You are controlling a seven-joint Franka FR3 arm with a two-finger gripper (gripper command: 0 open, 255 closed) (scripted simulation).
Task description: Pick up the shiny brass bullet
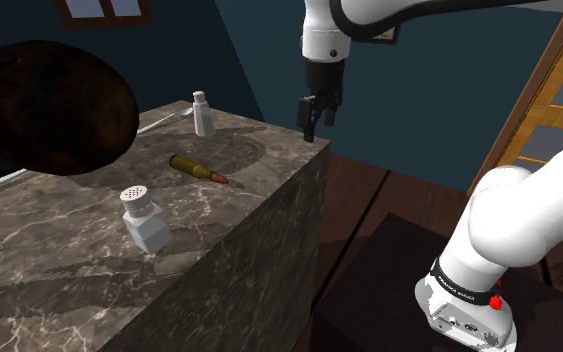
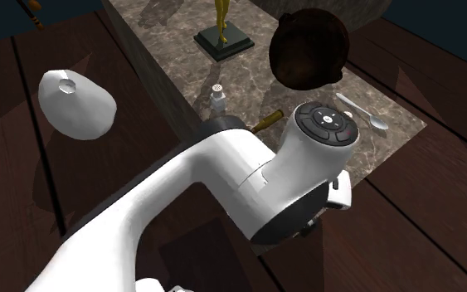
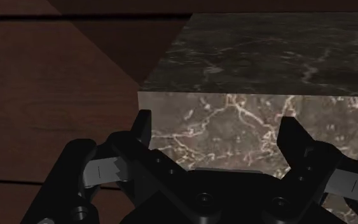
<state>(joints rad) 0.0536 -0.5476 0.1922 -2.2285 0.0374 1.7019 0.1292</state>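
The brass bullet [image 1: 197, 169] lies on its side on the dark marble counter [image 1: 89, 270], its tip pointing toward the shoulder view's right. A short length of the bullet [image 2: 266, 124] peeks out from behind the arm in the second exterior view. My black gripper [image 1: 311, 125] hangs over the counter's far right corner, well to the right of the bullet and above the top's level. In the wrist view the gripper [image 3: 219, 137] is open, its fingers [image 3: 144, 130] standing apart with nothing between them, over the marble counter's edge [image 3: 234, 121].
A white shaker [image 1: 146, 218] stands near the bullet toward the front, and a second shaker [image 1: 203, 113] and a spoon [image 1: 164, 122] at the back. A large dark brown round object [image 1: 49, 105] sits at the left. A gold figurine [image 2: 221, 29] stands farther along the counter. Wooden floor [image 1: 389, 250] lies beside it.
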